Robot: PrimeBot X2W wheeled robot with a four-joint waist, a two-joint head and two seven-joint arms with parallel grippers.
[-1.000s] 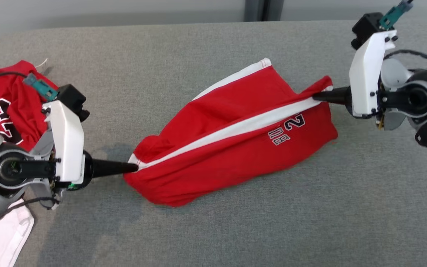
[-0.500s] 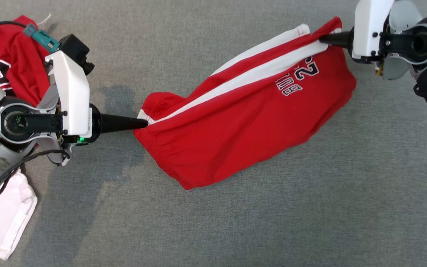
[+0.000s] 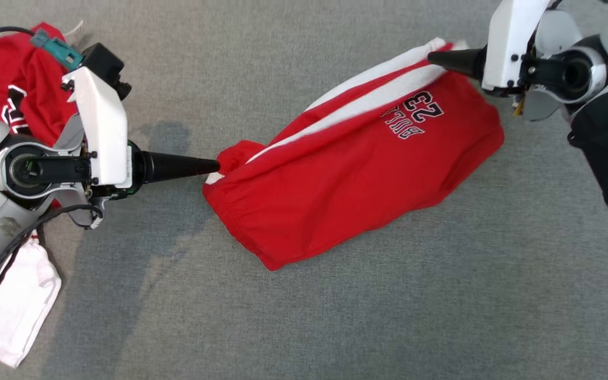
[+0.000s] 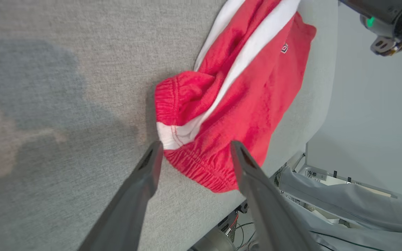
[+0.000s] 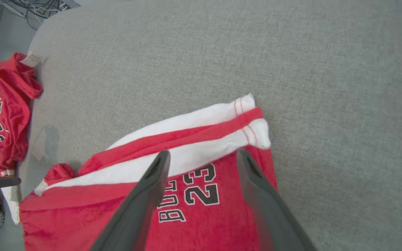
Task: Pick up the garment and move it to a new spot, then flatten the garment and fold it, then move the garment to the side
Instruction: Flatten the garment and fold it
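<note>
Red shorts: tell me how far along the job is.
Done: the red shorts lie on the grey surface, with the left gripper and right gripper open at either end, gripping nothing. In hand: flattening; the waistband end is bunched and the white stripe is doubled over. Left: smooth it, fold it, move it aside.

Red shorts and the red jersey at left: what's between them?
Head view: the left pincer and its arm, tips at the shorts; otherwise bare grey surface.
</note>
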